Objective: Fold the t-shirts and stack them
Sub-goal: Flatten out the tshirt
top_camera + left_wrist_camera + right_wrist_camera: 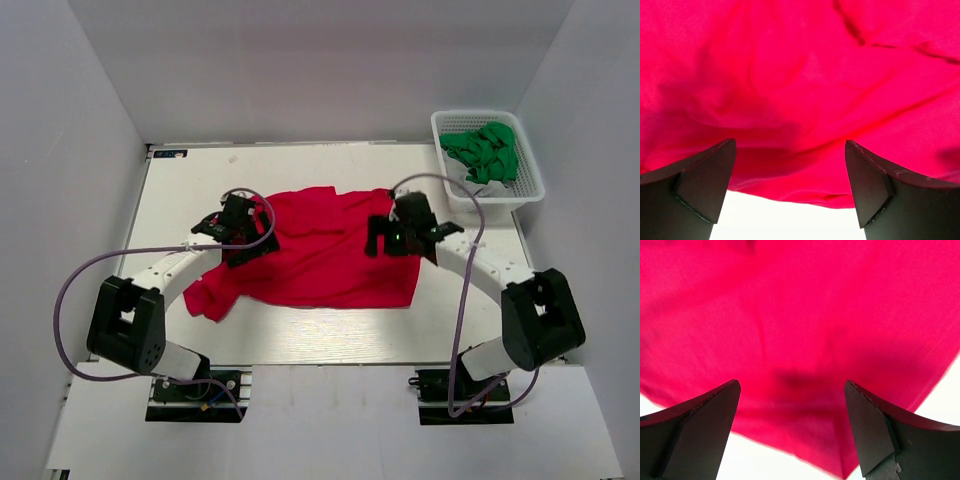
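Observation:
A bright red t-shirt lies spread and rumpled across the middle of the white table. My left gripper hovers over its left edge, open, nothing between the fingers; in the left wrist view red cloth fills the frame above the fingertips, with its hem lower in the frame than the tips. My right gripper hangs over the shirt's right side, also open and empty. In the right wrist view a corner of the shirt sits between and beyond the spread fingers.
A white lattice basket holding green cloth stands at the back right corner. White walls enclose the table on three sides. Bare tabletop runs along the near edge in front of the shirt.

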Available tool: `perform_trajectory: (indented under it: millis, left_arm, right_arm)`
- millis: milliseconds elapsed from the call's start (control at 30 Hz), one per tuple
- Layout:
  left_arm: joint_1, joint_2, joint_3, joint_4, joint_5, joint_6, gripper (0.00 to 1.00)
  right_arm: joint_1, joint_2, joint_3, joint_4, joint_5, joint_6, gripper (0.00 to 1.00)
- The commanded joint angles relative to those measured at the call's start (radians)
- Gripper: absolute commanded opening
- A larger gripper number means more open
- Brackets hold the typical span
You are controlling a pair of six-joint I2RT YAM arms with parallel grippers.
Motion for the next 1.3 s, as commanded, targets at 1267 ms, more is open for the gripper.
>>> perform_trajectory:
  millis: [1267]
  left_arm:
    - [-0.011,0.344,0.323,0.037,0.165,0.083,0.99]
  right_arm:
    - [-0.118,0.194,0.031,0.015,-0.196,-0.130,0.90]
